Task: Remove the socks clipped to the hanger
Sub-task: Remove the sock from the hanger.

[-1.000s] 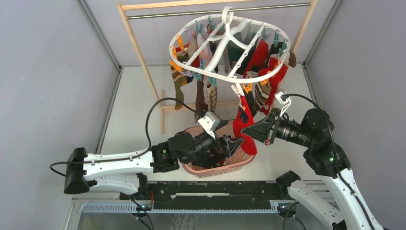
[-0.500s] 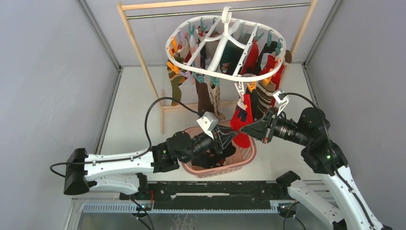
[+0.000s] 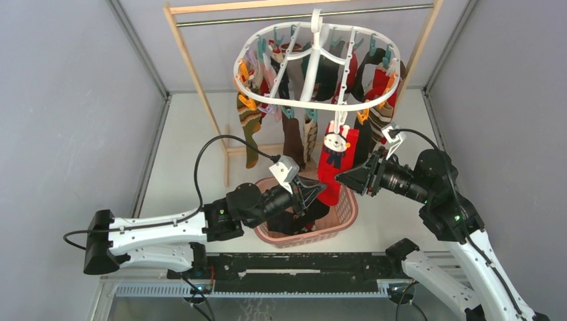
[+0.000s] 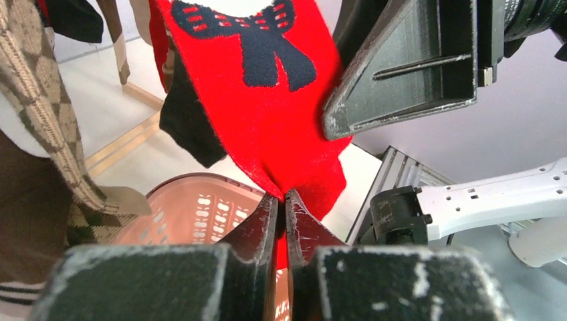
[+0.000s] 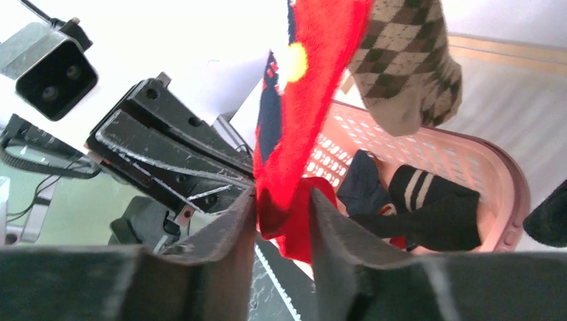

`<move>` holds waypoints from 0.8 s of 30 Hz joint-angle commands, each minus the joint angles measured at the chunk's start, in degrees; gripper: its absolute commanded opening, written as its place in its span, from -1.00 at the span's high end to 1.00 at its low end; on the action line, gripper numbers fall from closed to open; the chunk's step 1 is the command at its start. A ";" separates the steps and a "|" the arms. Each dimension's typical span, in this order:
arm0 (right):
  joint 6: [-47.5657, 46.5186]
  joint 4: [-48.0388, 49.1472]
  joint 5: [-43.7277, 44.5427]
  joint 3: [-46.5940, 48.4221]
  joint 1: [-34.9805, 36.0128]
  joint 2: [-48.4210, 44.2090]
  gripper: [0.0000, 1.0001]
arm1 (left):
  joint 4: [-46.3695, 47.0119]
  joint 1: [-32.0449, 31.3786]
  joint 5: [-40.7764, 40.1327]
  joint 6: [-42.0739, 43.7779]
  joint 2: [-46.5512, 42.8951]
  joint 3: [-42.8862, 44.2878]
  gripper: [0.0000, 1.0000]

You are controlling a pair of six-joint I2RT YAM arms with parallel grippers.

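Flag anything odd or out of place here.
Both grippers crowd one red sock clipped to the hanger: the left gripper pinches its lower end, the right gripper straddles it with jaws parted. Nothing spilled or damaged.

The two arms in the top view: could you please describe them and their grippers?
The left arm and right arm have white links, black joints with green lights, and a looping black cable each. A pale camera box tops each wrist. The left gripper and right gripper have black, scuffed, wedge-shaped fingers.
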 commanded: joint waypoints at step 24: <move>-6.14 11.34 24.90 13.60 10.04 10.16 -0.43 | -9.94 0.54 -1.97 1.30 4.47 7.23 0.82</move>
